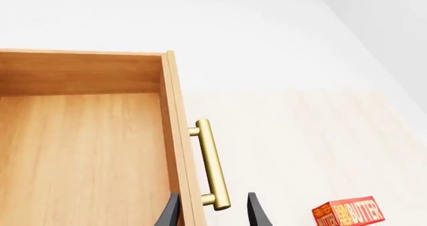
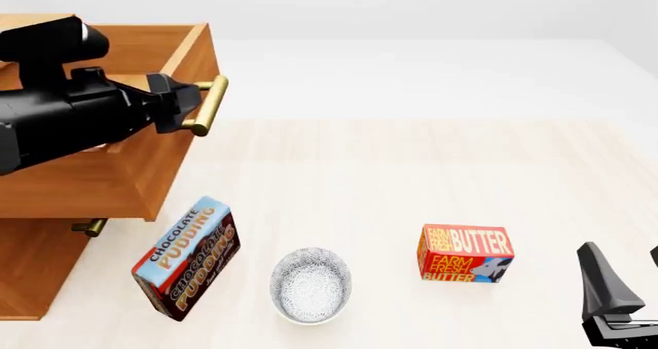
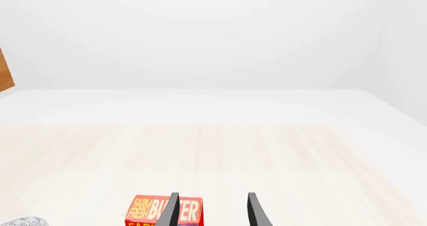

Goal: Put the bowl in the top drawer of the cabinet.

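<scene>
1. The top drawer [image 2: 123, 164] of the cabinet [image 2: 31, 272] is standing pulled out, its bare wooden floor showing from above in the left wrist view, so there is room for something to be lowered in.
2. The left claw [image 1: 212, 208] is sitting at the brass handle [image 1: 210, 163] of that drawer, one finger on each side of the bar's near end. The fingers are spread somewhat wider than the bar, and I cannot tell whether they are pressing on it; the placement suits pulling or steadying the drawer.
3. The bowl [image 2: 310, 284] is resting upright on the counter [image 2: 411, 172], between the chocolate pudding box [image 2: 187, 258] and the butter box [image 2: 464, 253], well apart from the drawer and touched by no claw.
4. The right claw [image 3: 212, 208] is hanging low at the counter's right side, fingers parted and holding nothing, pointing past the butter box; the bowl's rim is just showing at the corner of its view.
5. Judging from this, the drawer-opening step is about finished, and picking up the bowl is not yet begun.
</scene>
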`<state>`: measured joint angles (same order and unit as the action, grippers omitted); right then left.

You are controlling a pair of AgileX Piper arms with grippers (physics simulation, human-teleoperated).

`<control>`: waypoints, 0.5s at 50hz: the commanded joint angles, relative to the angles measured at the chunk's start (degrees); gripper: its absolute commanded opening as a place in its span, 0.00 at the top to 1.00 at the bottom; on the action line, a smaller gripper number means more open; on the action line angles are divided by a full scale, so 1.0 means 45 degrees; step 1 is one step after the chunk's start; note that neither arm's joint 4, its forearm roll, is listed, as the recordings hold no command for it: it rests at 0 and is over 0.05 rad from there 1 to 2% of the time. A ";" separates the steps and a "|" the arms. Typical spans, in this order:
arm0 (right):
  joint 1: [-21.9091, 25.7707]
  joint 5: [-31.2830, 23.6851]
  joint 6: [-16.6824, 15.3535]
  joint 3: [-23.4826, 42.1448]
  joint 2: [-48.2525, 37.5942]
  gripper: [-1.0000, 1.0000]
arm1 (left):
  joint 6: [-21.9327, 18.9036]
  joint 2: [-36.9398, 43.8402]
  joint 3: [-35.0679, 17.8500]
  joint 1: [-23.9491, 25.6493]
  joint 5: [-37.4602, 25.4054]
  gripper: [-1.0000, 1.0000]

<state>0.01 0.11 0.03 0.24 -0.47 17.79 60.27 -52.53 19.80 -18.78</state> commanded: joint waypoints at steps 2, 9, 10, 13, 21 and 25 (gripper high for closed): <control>-0.0002 0.0000 0.0001 0.0000 0.0001 0.00 | -0.0333 -0.0417 -0.0188 0.0903 0.0121 0.00; 0.0002 0.0000 0.0000 0.0000 0.0001 0.00 | -0.0367 -0.0617 -0.0260 0.1006 0.0063 0.00; 0.0002 0.0000 0.0000 0.0000 0.0001 0.00 | -0.0367 -0.0617 -0.0260 0.1006 0.0063 0.00; -0.0001 0.0000 0.0000 0.0000 0.0001 0.00 | -0.0514 -0.0736 -0.0472 0.0948 -0.0095 0.00; 0.0001 0.0000 -0.0002 0.0000 -0.0001 0.00 | -0.0700 -0.1172 -0.0920 0.0977 -0.0495 0.00; 0.0000 0.0000 -0.0001 0.0000 0.0000 0.00 | -0.0794 -0.1320 -0.1093 0.0910 -0.0640 0.00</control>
<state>0.00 0.11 0.03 0.24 -0.47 19.79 57.69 -53.60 21.10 -21.80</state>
